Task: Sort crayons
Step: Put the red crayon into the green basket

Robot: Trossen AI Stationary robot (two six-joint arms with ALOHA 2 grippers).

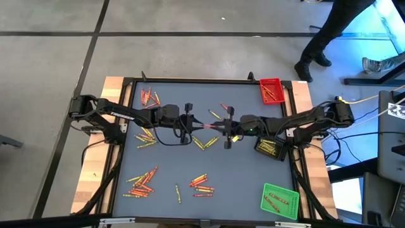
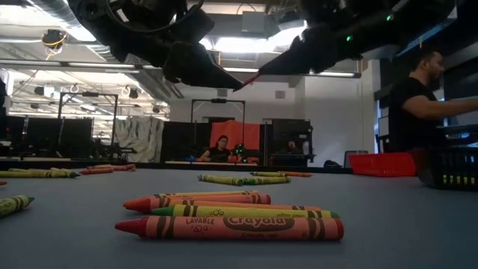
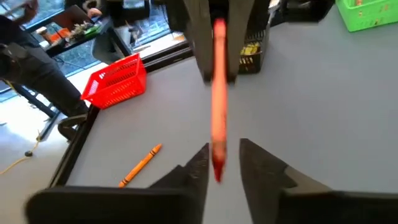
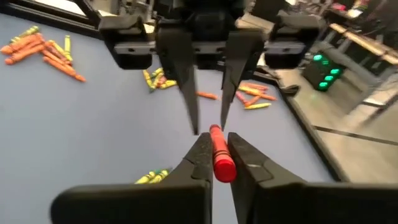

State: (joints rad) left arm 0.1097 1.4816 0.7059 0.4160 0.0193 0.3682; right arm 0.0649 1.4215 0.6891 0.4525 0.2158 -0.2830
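- Over the middle of the tabletop, my two grippers meet tip to tip with one red crayon (image 1: 209, 126) spanning the gap between them, held clear of the surface.
- My right gripper (image 4: 216, 152) is pressed onto one end of that crayon; the right wrist view shows the blunt red end sitting between my fingers (image 4: 200, 155).
- My left gripper (image 3: 224, 163) stands slightly spread. The crayon's pointed tip lies in the gap between its fingers (image 3: 198, 168); whether either finger touches it, I cannot tell.
- Low view: both grippers hang above the surface, their tips converging at the red crayon (image 2: 246, 81).
- Loose crayons (image 1: 149, 97) lie in a cluster near the far left corner of the tabletop.
- A second cluster (image 1: 145, 137) lies on the left side, near the left arm; a third (image 1: 141, 183) lies near the near left corner.
- A small group (image 1: 201, 183) lies toward the near edge at centre, with a single crayon (image 1: 178, 193) beside it.
- A few yellow crayons (image 1: 204, 143) lie just nearward of the grippers.
- Red tray (image 1: 271, 90) at the far right corner, with crayons in it.
- Black tray (image 1: 271, 148) at the right edge, under my right arm, with yellow crayons in it.
- Green tray (image 1: 280, 200) at the near right corner, with crayons in it.
- A person (image 1: 329, 31) stands on the floor beyond the far right corner.
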